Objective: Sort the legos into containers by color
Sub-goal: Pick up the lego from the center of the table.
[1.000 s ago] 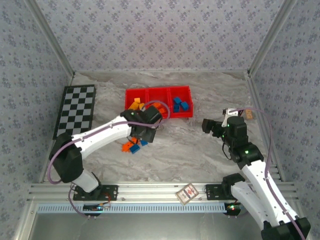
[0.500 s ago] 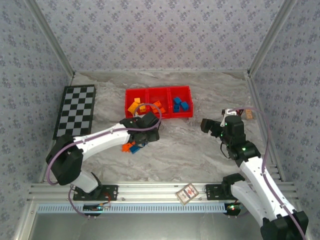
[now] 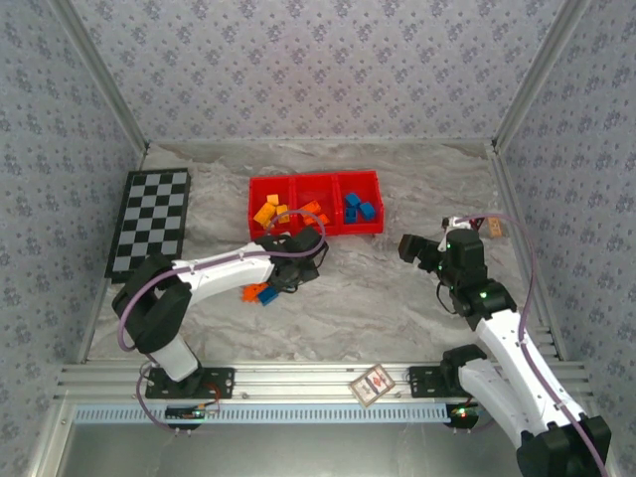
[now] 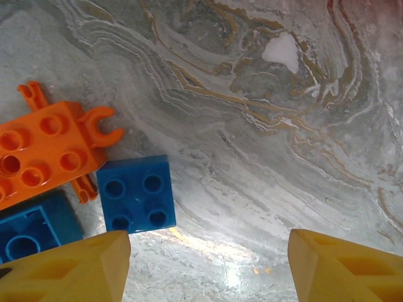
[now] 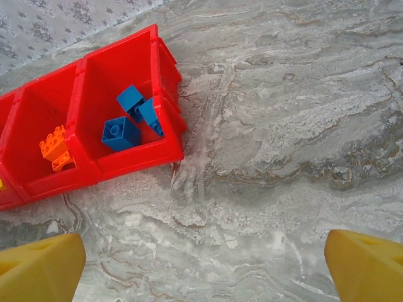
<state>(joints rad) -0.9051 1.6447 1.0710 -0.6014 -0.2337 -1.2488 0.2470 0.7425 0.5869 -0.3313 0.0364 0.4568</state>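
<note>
The red tray [image 3: 314, 235] holds the containers: yellow-orange legos [image 3: 270, 210] on the left, orange ones [image 3: 311, 211] in the middle, blue ones [image 3: 358, 208] on the right. Loose legos [image 3: 260, 292] lie on the table in front of it. My left gripper [image 3: 290, 272] hangs low just right of them, open and empty. In the left wrist view the left gripper [image 4: 208, 267] has a blue brick [image 4: 135, 194] just ahead of its left fingertip, with an orange brick [image 4: 44, 151] and another blue brick [image 4: 31, 229] beside it. My right gripper [image 3: 409, 248] is open over bare table.
A black-and-white checkered board [image 3: 151, 221] lies at the left. A small card [image 3: 373, 386] sits on the front rail, and a small tan object [image 3: 492, 227] is by the right wall. The right wrist view shows the tray's corner [image 5: 167, 151] ahead-left of the right gripper [image 5: 204, 270].
My left gripper has drawn back from the tray's front edge and come down beside the loose bricks, its jaws narrowing slightly. The right arm has barely shifted.
</note>
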